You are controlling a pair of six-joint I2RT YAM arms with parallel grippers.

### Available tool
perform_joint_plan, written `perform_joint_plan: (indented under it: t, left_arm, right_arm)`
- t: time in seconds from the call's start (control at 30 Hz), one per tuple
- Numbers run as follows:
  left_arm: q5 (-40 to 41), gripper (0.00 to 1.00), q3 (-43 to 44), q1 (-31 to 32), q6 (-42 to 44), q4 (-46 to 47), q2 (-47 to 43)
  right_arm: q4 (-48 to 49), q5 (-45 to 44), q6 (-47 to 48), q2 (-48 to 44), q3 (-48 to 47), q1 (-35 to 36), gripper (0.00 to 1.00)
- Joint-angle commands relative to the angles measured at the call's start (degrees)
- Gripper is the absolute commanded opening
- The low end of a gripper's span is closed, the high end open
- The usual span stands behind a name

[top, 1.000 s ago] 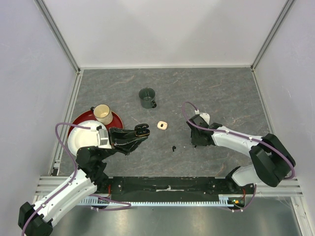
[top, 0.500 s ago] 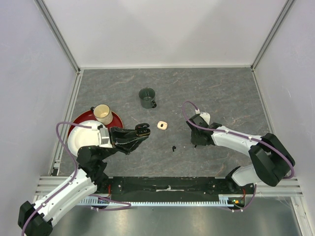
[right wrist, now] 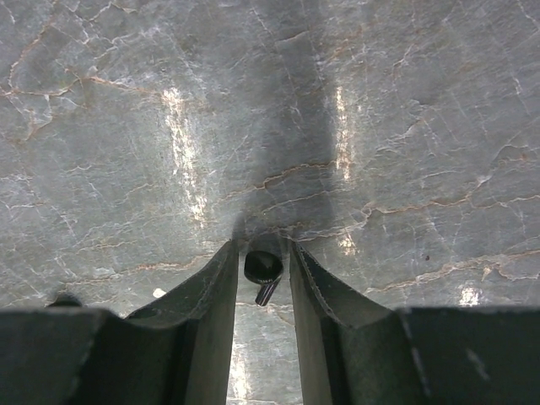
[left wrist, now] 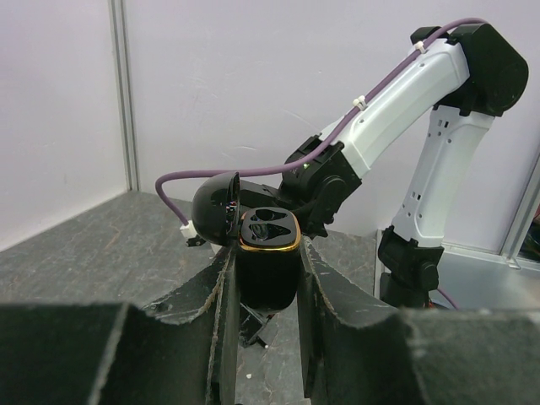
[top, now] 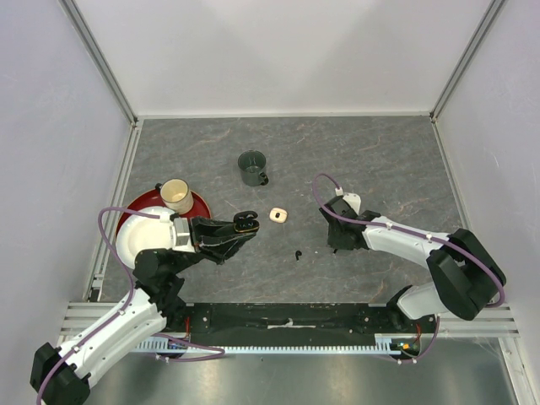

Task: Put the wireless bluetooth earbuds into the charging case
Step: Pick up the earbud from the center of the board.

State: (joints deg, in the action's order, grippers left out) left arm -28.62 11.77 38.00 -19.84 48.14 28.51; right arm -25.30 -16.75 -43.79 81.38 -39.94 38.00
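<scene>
The left gripper [top: 241,225] is clamped on the charging case [left wrist: 268,266], holding it up off the table [top: 380,160] with its lid [left wrist: 214,209] swung back. The left wrist view shows both sockets inside the gold rim empty, so no earbud has gone in yet.

The right gripper [top: 336,243] is down at the table, well to the right of the case. Its fingers [right wrist: 221,287] straddle a black earbud [right wrist: 263,267] with the jaws drawn narrow. They do not pinch the earbud yet but just flank it.

A second black earbud [top: 298,254] lies loose on the table between the two grippers. A cream-white piece [top: 278,215] sits just beyond the case. It may be the pale earbuds, but it is too small to tell.

The task looks to be at an early stage. The case is open and presented, one earbud is about to be picked up, and every insertion is left to do.
</scene>
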Motion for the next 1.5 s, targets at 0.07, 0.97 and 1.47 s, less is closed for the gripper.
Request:
perform_joint_plan:
  t: [0.07,0.97,1.47]
  left_arm:
    - [0.76,0.02,-0.61,0.15,0.85,2.49,0.05]
    - [1.2,0.02,-0.87,0.15,0.59,2.05,-0.39]
    - [1.46,0.02,-0.96,0.15,0.32,2.05,-0.3]
  right_arm:
    - [-1.51,-1.0,-1.56,-2.63,0.48,-0.29,0.37]
    - [0.07,-0.03,-1.39,0.0,1.1,-0.29,0.36]
    - [0.08,0.84,-0.77,-1.4,0.22,-0.21,0.18]
